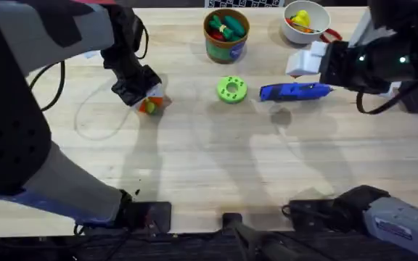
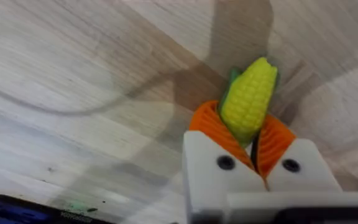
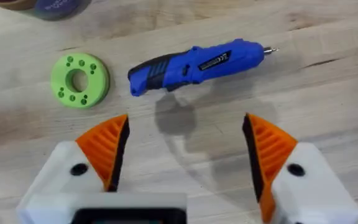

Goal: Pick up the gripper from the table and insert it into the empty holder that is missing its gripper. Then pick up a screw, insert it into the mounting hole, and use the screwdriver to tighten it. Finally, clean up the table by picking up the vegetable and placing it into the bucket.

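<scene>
Left hand (image 2: 253, 140) ribbed orange pads clamp knobbly corn-shaped vegetable (image 2: 248, 99).

Robotics lab test bench, light plank-grain table (image 1: 209, 167) with two robot arms mounted at its near edge, loose cables (image 1: 85, 123), staged props: blue power screwdriver (image 1: 294, 90), green disc with holes (image 1: 231, 89), bucket (image 1: 226, 35) of toy food, white bowl (image 1: 305, 22)
</scene>
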`<action>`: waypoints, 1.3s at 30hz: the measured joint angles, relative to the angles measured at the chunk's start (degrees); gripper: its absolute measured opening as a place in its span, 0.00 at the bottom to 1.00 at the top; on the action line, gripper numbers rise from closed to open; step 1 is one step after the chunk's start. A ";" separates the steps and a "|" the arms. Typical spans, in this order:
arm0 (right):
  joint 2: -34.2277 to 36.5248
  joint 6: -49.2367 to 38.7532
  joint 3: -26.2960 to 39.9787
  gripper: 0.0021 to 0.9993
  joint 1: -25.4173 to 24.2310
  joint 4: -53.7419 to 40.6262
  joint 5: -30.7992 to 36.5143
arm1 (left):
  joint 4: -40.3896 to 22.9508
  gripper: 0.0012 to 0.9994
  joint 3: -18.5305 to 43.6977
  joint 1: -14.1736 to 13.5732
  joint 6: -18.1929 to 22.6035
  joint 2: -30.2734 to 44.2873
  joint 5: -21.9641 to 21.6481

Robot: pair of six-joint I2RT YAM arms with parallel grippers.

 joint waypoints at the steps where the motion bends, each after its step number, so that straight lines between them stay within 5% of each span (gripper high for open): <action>1: -0.02 0.00 -0.02 0.99 0.00 0.02 0.00 | -0.02 0.03 0.02 0.00 0.23 0.00 0.00; 6: -0.02 -0.02 -0.02 0.99 0.00 0.02 0.00 | -0.81 0.03 3.43 -0.02 5.01 1.46 0.37; 11: -0.02 -0.01 -0.02 0.99 0.00 0.00 0.00 | -1.65 0.03 13.47 -0.39 11.95 2.36 0.78; 19: -0.02 0.00 -0.02 0.99 0.00 0.02 0.00 | 5.49 0.03 28.65 -4.84 22.40 2.13 5.38; 36: -0.02 0.00 -0.02 0.99 0.00 0.07 0.00 | 23.60 0.03 29.35 -16.54 25.25 14.10 9.31; 37: -0.02 0.00 -0.02 0.99 0.00 0.07 0.00 | 23.76 0.07 29.35 -16.81 25.40 14.54 9.33; 39: -0.02 0.00 -0.02 0.99 0.00 0.07 0.00 | 23.73 0.36 29.35 -17.07 25.64 14.79 9.48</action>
